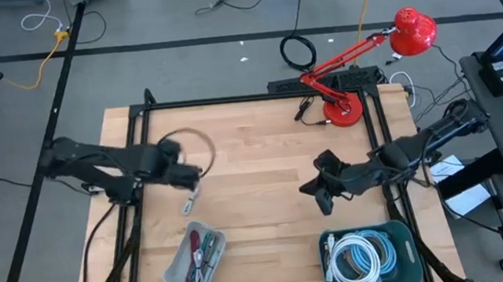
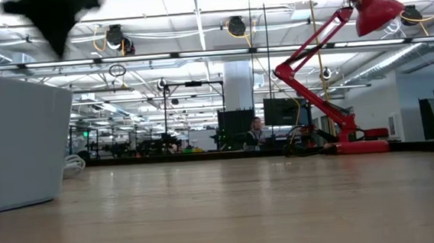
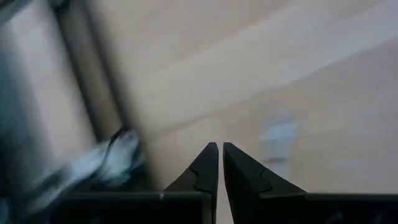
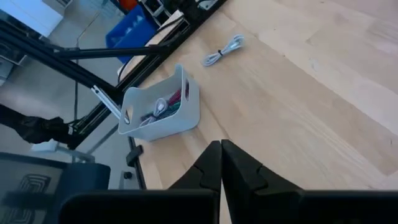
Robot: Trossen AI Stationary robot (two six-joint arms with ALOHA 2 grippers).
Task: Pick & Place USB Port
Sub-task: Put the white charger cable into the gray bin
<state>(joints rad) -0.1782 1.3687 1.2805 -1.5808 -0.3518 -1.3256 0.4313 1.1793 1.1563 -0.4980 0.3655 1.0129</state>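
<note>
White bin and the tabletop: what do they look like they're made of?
The white bin looks like moulded plastic with a smooth matte finish: thin walls, rounded corners and a cut-out handle slot. The tabletop looks like light wood, likely butcher-block or laminate, with plank seams and a faint satin sheen; which of the two is unclear.

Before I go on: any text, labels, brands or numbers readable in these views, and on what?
None can be read.
White papers beside the wooden table: any print too small.
White plastic bin and teal bin: no label shows.
Red desk lamp: no brand visible.
</note>
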